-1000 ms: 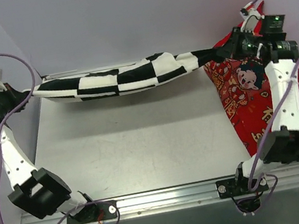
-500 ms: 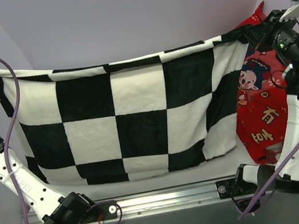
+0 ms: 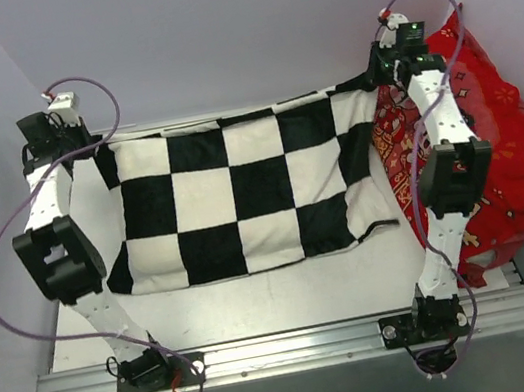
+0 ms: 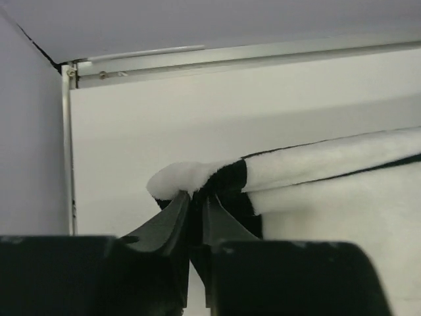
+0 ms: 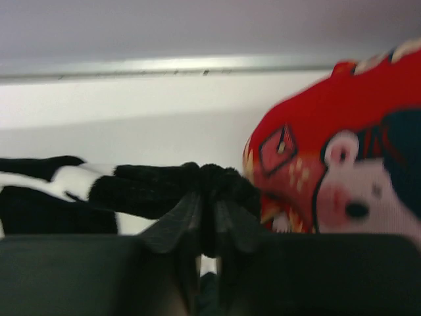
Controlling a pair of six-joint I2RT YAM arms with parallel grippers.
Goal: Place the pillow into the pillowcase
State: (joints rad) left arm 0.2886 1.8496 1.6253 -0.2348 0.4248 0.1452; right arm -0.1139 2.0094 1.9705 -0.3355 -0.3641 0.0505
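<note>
I am gripping the limp black-and-white checkerboard fabric pillowcase [image 3: 242, 194] by its two far corners. My left end effector [image 4: 197, 199] is clamping the far-left corner and my right end effector [image 5: 206, 194] the far-right one. The case is held up, spread over the tabletop [image 3: 259, 293] toward its far edge, touching the red cartoon-printed cushion [image 3: 511, 142]. I am seeing no cream pillow in any view, so I cannot tell whether it is already inside.

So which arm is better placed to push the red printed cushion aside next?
Right: the right gripper, shut on the black-and-white checkerboard fabric pillowcase, sits beside the red cushion; the left gripper pinches the opposite corner.
</note>
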